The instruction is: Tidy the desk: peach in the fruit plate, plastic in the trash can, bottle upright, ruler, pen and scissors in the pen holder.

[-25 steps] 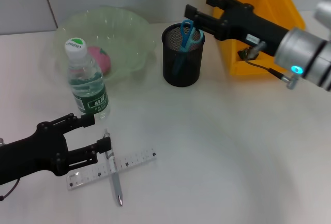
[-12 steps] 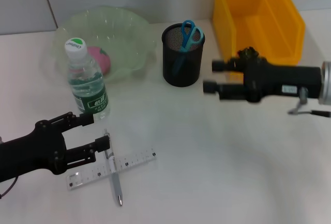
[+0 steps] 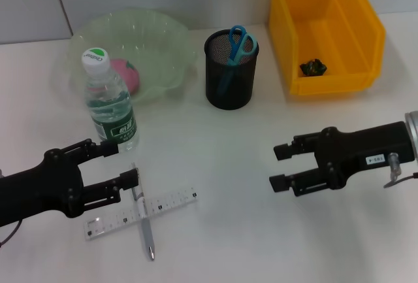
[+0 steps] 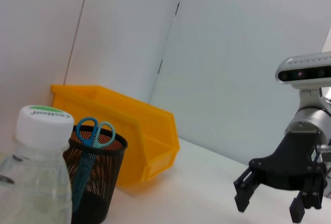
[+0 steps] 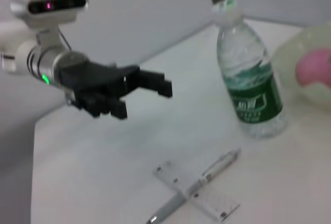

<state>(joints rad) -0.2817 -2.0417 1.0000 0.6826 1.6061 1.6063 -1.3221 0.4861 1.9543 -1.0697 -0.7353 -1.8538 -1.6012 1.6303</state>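
Bright, even, soft-shadowed light; the right wrist view is blurred.

The head camera looks forward and steeply down on the whole surface (image 3: 215,152). The left wrist camera sits low, near the bottle (image 4: 33,177), facing across toward the right gripper (image 4: 269,203). The right wrist camera looks back toward the left gripper (image 5: 139,92). All three views share the bottle.
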